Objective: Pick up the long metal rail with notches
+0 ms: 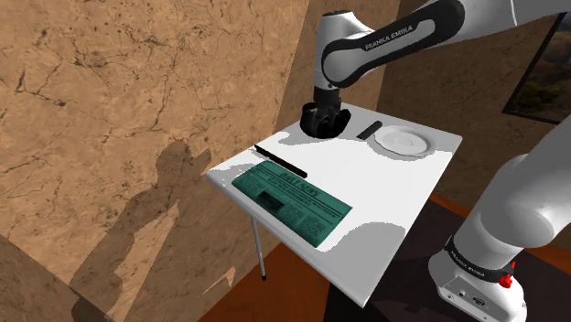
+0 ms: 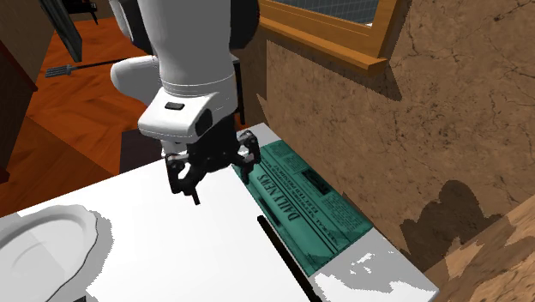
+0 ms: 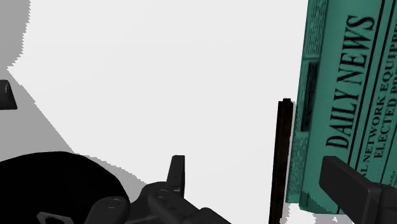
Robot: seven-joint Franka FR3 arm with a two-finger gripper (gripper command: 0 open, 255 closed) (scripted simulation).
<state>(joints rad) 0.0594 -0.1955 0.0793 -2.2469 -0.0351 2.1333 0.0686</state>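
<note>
The gripper (image 3: 254, 165) hangs wide open and empty above the white table (image 3: 159, 76); the thin dark rail (image 3: 281, 159) lies alongside the green newspaper (image 3: 343, 95).

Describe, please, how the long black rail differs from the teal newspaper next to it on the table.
The rail is a thin, narrow bar; the newspaper is a broad rectangle. The rail is plain black; the newspaper is teal, headlined DAILY NEWS. The newspaper lies along the edge of the white table; the rail lies further in. Both lie flat, side by side and roughly parallel.
</note>
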